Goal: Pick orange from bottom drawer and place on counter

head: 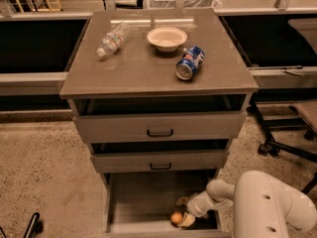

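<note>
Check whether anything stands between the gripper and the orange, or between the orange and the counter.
Nothing visible separates the gripper from the orange; they sit side by side in the bottom drawer. On the way up, two partly open upper drawers jut out above, and the counter holds a bottle, bowl and can.

No legible text, brand or number anywhere in view: only blurred white markings on the blue soda can (189, 62) lying on the table (148, 81) at upper centre, and none on the end effector (184, 211), fingers apart, inside the bottom drawer (138, 207) at lower centre.
</note>
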Controlling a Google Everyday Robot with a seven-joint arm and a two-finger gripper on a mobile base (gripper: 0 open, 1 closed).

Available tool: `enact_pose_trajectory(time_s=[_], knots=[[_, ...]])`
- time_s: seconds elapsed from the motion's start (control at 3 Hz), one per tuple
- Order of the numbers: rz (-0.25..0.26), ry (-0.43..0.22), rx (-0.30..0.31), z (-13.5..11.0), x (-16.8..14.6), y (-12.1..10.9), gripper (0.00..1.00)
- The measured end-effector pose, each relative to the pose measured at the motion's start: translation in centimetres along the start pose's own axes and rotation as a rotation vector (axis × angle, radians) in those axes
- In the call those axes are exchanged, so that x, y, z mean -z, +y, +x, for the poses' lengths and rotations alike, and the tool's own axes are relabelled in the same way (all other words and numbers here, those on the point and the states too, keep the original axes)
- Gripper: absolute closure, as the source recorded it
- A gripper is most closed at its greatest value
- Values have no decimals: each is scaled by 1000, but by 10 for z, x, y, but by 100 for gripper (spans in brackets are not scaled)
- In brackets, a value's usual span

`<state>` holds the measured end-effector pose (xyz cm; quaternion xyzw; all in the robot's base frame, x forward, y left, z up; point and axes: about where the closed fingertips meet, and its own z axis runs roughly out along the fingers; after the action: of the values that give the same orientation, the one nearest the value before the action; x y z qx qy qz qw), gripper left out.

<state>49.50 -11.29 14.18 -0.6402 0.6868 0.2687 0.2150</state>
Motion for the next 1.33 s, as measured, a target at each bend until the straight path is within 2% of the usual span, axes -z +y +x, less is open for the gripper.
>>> enact_pose_trajectory(time_s=[0.33, 0.67, 1.0, 1.33], knots=[[-37, -1, -5, 0, -13, 5, 47], [-59, 0, -4, -1, -23, 7, 66], [-68, -4, 0, -1, -27, 8, 89], [-62, -4, 4, -3, -25, 7, 100]])
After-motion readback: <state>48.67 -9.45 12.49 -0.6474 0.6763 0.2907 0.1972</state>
